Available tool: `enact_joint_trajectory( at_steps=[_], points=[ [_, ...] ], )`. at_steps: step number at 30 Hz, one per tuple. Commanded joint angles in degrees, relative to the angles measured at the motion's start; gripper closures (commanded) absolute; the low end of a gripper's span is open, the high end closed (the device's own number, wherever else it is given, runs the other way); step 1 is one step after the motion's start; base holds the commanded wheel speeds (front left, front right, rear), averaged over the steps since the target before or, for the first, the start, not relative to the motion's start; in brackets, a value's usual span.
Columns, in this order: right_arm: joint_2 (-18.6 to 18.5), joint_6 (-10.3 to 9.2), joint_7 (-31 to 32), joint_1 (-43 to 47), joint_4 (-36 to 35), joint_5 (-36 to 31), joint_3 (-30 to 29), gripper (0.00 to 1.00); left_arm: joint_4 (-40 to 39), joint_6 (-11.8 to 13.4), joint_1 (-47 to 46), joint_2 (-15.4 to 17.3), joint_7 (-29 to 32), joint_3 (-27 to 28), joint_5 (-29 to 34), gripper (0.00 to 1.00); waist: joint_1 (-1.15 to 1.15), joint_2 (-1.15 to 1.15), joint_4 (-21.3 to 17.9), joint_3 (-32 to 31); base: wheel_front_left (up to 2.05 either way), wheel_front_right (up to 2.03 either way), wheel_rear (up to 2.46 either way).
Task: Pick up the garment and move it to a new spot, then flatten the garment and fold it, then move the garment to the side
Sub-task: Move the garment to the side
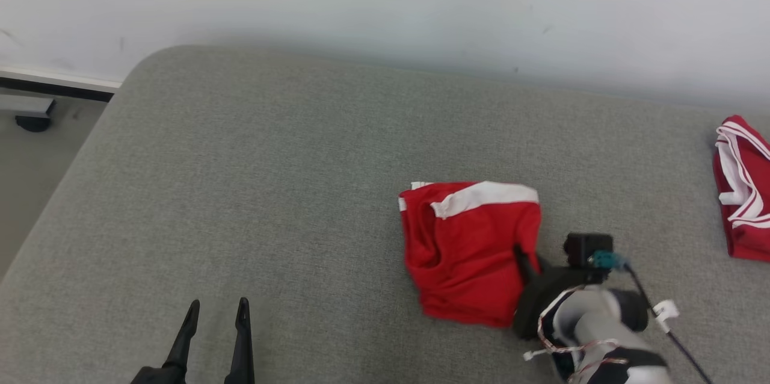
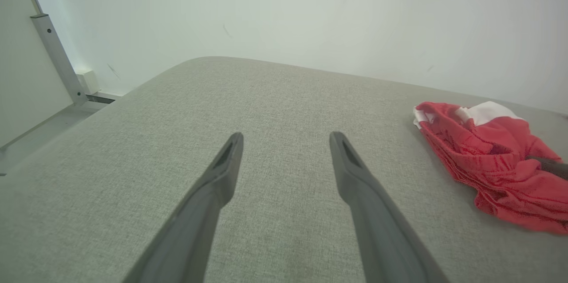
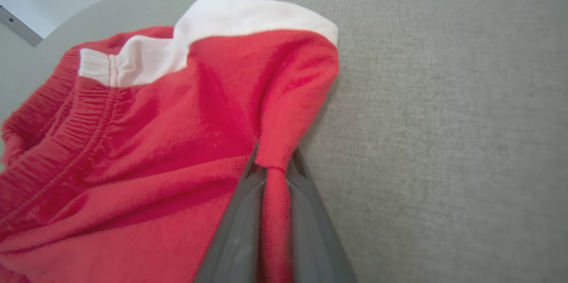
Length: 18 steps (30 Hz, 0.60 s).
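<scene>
Soft red knit garment (image 3: 146, 150) on rough grey woven upholstery (image 1: 271, 191)

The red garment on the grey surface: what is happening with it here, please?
The right gripper is shut on a fold at the edge of the red garment, which lies crumpled on the grey padded surface. The left gripper is open over bare surface, holding nothing. A second red and white garment lies far to the right.
</scene>
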Motion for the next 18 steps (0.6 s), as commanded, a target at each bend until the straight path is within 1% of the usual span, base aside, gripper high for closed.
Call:
enact_joint_trajectory(
  at_steps=[1, 4, 7, 12, 18],
  points=[
    [-1.5, -0.20, -0.1, -0.9, 0.5, -0.5, -0.3, 1.00, -0.3, 0.1, -0.9, -0.1, -0.2, 0.1, -0.3, 0.00, 0.00, 0.00, -0.6, 0.6, 0.00, 0.00, 0.00],
    [-3.8, -0.20, 1.1, -4.1, 0.9, -2.3, 0.1, 1.00, -0.6, -0.3, -1.2, -0.1, -0.2, 0.1, -0.5, 0.00, 0.00, 0.00, -1.9, 1.9, 0.00, 0.00, 0.00],
    [-6.0, -0.20, 3.0, -7.6, 0.0, -4.1, 1.9, 1.00, -0.9, -0.8, -1.5, -0.1, -0.2, 0.3, 0.1, 0.00, 0.00, 0.00, -3.7, 3.6, 0.00, 0.00, 0.00],
    [-11.5, -0.20, 8.4, -12.6, -2.5, -4.9, 4.8, 1.00, -1.7, -1.8, -3.4, 0.0, -0.2, 0.7, 1.2, 0.00, 0.00, 0.00, -6.1, 6.7, 0.00, 0.00, 0.00],
    [-19.2, -0.20, 15.5, -17.7, -8.0, -5.3, 9.1, 1.00, -2.8, -2.5, -6.0, 0.2, -0.2, 1.4, 2.3, 0.00, 0.00, 0.00, -8.9, 10.5, 0.00, 0.00, 0.00]
  ],
)
